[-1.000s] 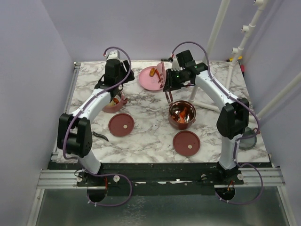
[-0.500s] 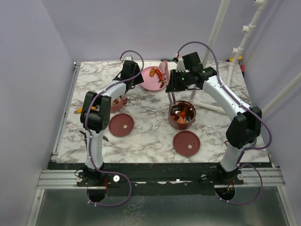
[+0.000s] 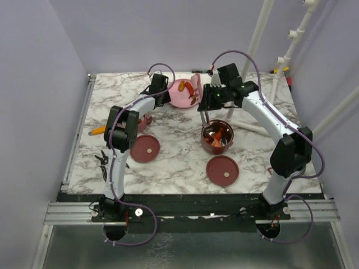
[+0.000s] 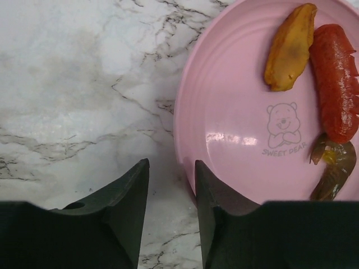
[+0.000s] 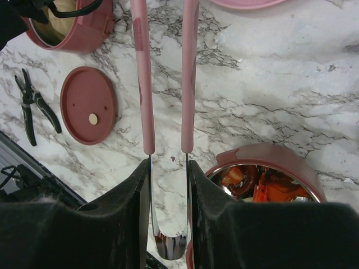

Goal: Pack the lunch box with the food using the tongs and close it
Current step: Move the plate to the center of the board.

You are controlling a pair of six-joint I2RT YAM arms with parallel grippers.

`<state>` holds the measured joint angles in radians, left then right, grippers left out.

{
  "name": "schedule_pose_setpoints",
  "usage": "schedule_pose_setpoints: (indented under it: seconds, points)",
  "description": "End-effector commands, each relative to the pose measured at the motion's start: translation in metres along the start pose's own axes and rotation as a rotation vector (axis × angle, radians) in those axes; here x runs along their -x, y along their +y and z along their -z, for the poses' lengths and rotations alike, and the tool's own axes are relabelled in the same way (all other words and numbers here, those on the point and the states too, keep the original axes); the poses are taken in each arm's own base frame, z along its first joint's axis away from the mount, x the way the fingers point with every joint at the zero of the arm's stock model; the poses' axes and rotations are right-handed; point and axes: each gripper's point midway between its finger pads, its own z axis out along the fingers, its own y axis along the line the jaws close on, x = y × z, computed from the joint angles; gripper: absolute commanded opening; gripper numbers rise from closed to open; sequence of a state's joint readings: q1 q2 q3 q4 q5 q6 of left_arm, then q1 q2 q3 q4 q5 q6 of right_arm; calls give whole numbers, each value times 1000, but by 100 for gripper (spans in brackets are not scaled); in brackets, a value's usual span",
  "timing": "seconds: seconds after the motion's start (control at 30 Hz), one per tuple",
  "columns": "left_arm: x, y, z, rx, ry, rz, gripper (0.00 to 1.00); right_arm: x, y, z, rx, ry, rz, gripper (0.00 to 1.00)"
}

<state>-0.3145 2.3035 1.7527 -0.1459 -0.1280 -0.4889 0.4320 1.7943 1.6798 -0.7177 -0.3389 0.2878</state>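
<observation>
right end effector (image 5: 168, 185) grasps the tongs (image 5: 143, 84) near their joined end, tips toward the pink plate (image 4: 224, 112) carrying the food (image 4: 336, 84); left end effector (image 4: 171, 190), released, brackets the plate rim, so clamping there may tip food onto the table (image 4: 84, 84).

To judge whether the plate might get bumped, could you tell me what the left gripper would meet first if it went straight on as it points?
Most likely the rim of the pink plate, which lies straight ahead of the left gripper; how far is unclear.
</observation>
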Motion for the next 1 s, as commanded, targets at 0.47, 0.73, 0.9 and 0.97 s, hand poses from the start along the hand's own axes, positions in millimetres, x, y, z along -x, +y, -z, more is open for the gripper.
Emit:
schedule_pose_setpoints:
  seconds: [0.47,0.73,0.9,0.97]
  points:
    - [-26,2,27,3,68,3,0,-1,10,13,46,-28,-13,24]
    - [-46,8,71,8,92,-33,0,-15,4,12,22,13,-15,24]
    - [-68,20,98,37,105,-34,0,-32,3,8,3,69,-28,24]
    - [-73,23,109,48,89,-22,0,-42,3,5,-11,103,-34,24]
